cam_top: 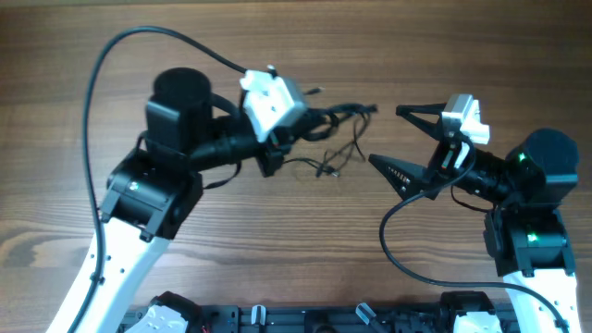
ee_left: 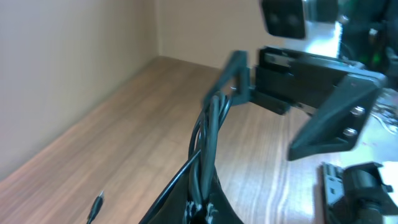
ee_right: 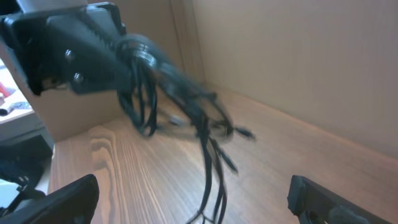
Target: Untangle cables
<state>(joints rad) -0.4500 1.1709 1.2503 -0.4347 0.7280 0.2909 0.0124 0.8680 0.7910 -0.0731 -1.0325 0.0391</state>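
The cables (cam_top: 338,139) are a bunch of thin dark cords held above the wooden table. My left gripper (cam_top: 308,123) is shut on the bunch; strands stick out to the right and loose ends trail down. In the left wrist view the cords (ee_left: 210,130) rise from between the closed jaws of the left gripper (ee_left: 202,208), and a small plug (ee_left: 94,208) hangs in the air. My right gripper (cam_top: 388,139) stands wide open just right of the bunch, apart from it. In the right wrist view the cables (ee_right: 205,134) hang ahead of the open right gripper (ee_right: 193,202).
The wooden table (cam_top: 277,240) spreads all around. The left arm's thick black cable (cam_top: 97,83) arcs at the back left, and the right arm's cable (cam_top: 393,240) loops at the front right. A wall (ee_right: 298,56) rises behind the table.
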